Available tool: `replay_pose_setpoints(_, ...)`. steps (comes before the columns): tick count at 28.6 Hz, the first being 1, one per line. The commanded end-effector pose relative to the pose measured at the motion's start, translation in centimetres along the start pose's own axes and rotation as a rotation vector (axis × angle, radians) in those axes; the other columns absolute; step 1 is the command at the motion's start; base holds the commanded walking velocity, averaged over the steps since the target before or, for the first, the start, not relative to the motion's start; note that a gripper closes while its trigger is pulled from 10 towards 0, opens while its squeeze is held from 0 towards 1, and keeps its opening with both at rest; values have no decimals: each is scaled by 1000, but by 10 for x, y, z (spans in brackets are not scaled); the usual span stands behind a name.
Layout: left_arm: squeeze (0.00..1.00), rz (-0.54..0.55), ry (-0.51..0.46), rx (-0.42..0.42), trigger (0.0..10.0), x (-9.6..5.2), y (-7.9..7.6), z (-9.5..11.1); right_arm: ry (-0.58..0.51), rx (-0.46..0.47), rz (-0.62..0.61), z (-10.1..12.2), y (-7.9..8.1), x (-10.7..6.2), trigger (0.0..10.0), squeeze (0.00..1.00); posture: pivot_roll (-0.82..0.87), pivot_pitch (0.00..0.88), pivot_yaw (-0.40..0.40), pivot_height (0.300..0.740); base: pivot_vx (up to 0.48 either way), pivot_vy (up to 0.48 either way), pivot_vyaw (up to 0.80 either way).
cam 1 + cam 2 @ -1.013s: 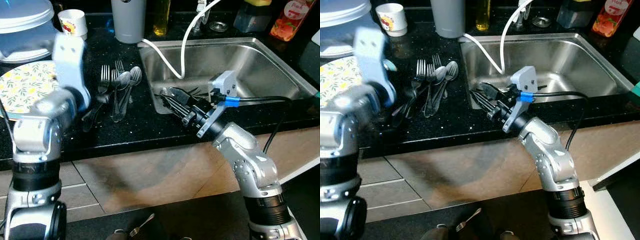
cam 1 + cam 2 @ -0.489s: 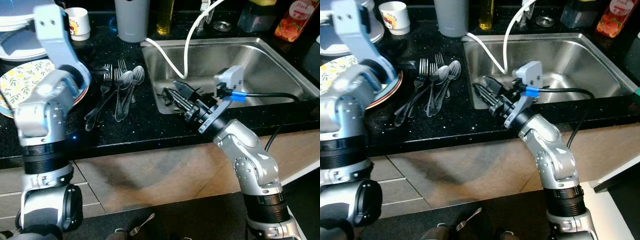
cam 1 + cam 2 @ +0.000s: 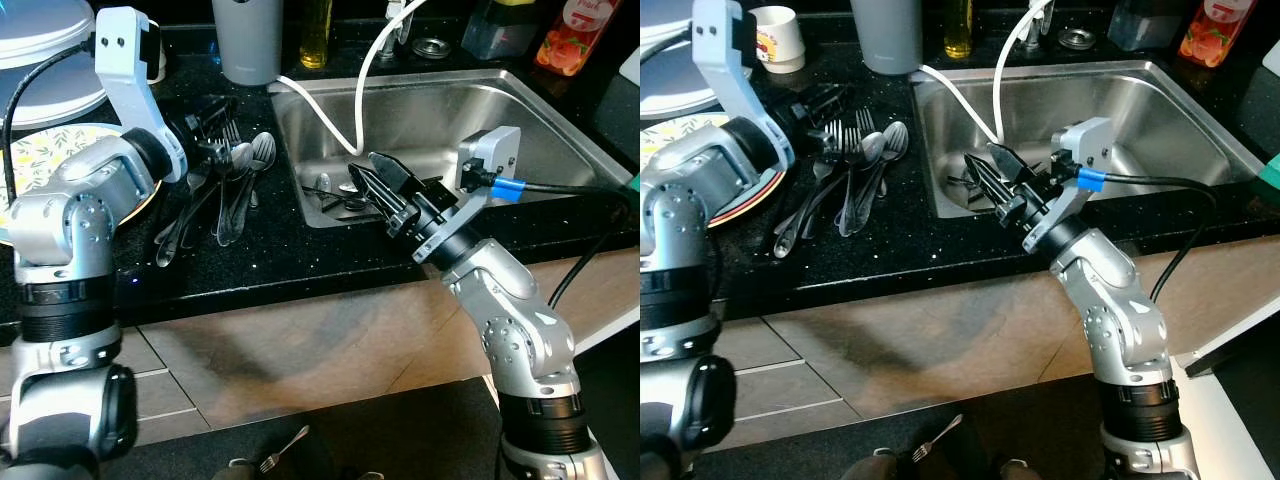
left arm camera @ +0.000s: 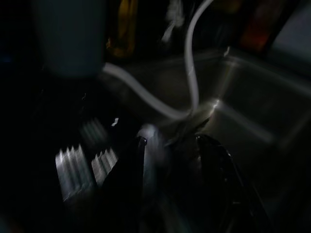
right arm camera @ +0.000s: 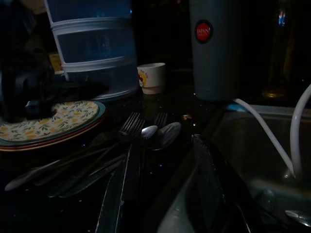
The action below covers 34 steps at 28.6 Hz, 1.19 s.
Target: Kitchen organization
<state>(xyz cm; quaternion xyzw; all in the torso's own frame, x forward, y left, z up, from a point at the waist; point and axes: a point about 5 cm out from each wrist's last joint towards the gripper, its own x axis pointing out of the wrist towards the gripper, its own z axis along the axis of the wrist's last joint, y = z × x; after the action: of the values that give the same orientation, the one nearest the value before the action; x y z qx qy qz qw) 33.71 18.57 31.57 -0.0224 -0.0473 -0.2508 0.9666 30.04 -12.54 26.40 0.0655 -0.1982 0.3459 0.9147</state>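
A black speckled countertop (image 3: 280,250) runs along a steel sink (image 3: 520,130), which serves as the landmark here. The right gripper (image 3: 385,185) hovers over the sink's near-left corner, fingers spread apart and holding nothing, high above a few utensils (image 3: 335,195) lying on the sink floor. Left of the sink, the left gripper (image 3: 212,122) hangs over the heads of a cutlery pile (image 3: 225,185) of forks and spoons on the counter; whether its fingers are parted I cannot tell. Further left of the sink sits a floral plate (image 3: 55,170), and behind the pile a grey tumbler (image 3: 245,40). A white hose (image 3: 340,110) droops into the sink beside the right gripper. Likely risks: the right fingers snagging that hose, or the left gripper scattering the loosely stacked cutlery toward the sink edge.
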Motion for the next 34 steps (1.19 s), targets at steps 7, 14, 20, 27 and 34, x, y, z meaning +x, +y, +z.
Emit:
replay_pose_setpoints(7,0,80,305,128,10000,-16,-2,-42,-12,12,20,2,3,4,10000,0,172,149,9,740,0,0,0)
replay_pose_setpoints(14,0,159,402,152,10000,-14,4,-65,-10,18,29,1,4,6,10000,0,178,148,-1,740,0,0,0)
replay_pose_setpoints(20,0,275,454,179,0,3,9,-84,-14,21,35,2,4,8,10000,0,175,148,-3,740,0,0,0)
replay_pose_setpoints(27,0,335,388,188,0,12,10,-78,-13,14,21,3,4,5,10000,0,151,147,9,740,0,0,0)
replay_pose_setpoints(34,0,456,95,271,0,19,19,-30,-15,15,17,2,3,5,10000,0,154,147,9,740,0,0,0)
